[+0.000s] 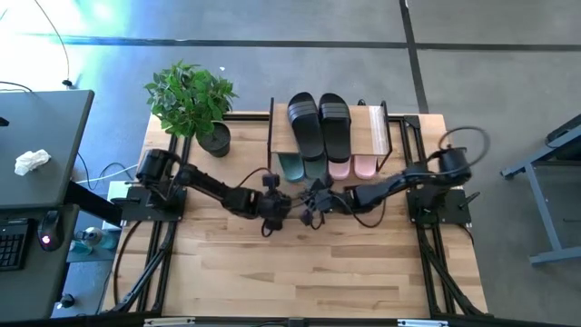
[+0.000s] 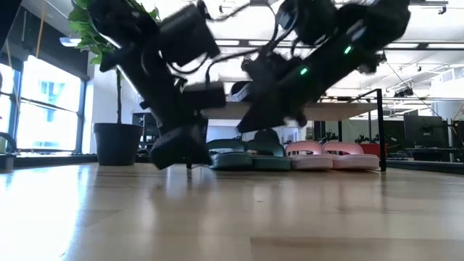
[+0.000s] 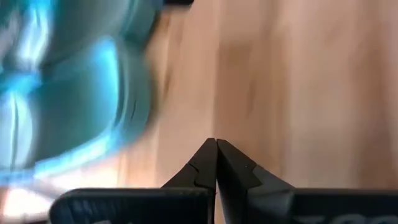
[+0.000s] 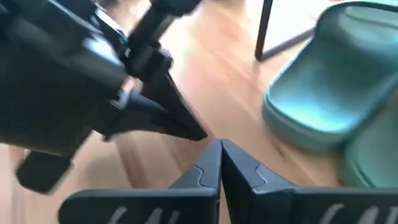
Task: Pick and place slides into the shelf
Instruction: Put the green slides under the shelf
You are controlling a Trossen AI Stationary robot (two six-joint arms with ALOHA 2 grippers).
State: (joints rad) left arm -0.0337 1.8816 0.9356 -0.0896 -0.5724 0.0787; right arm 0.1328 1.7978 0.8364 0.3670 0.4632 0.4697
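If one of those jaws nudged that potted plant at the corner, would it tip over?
Probably not easily: the potted plant sits in a squat dark pot that looks wide at the base in the low view. Its bushy leaves spread wider than the pot, so a high push might rock it. It would likely slide on the smooth wooden tabletop.

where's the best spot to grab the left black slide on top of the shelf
Probably the wide strap of the left black slide, pinched across its band from above. The slide lies flat, sole down, on the shelf top board, so the strap is its raised part, and its mate beside it leaves little side access.
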